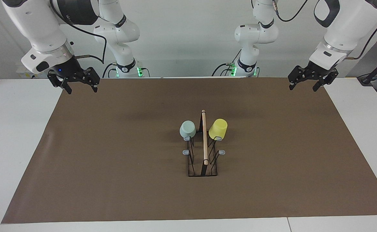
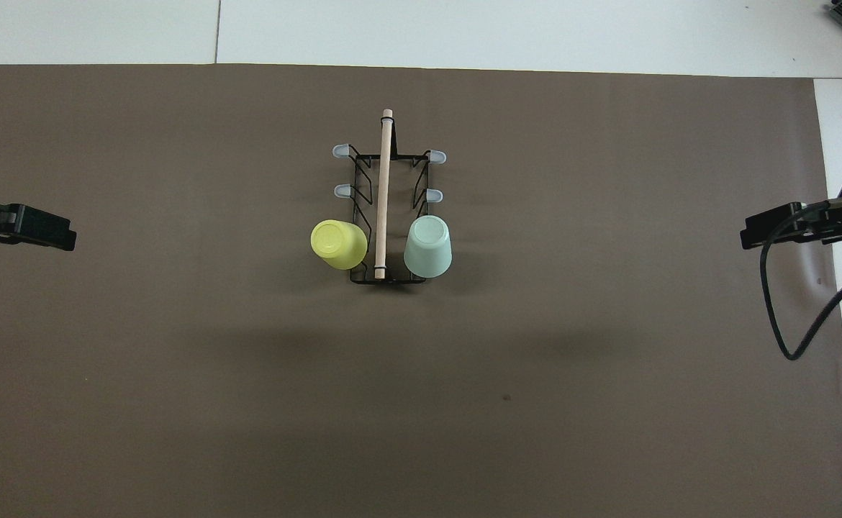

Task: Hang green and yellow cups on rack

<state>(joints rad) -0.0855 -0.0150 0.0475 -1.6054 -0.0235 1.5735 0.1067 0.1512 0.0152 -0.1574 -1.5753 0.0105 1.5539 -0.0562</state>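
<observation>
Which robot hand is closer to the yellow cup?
Left. The yellow cup hangs on the rack's side facing the left gripper; the right gripper waits past the green cup.

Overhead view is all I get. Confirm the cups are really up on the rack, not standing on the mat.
Observer: Both are up. The facing view shows the green cup and the yellow cup tilted, mouth-down, on the prongs of the rack nearest the robots, clear of the brown mat.
Operator: Report the end effectors' height.
Observer: The left end effector and the right end effector hang in the air above the mat's left and right sides, touching nothing.
Operator: Give me their fingers.
Observer: Open on both, holding nothing.
</observation>
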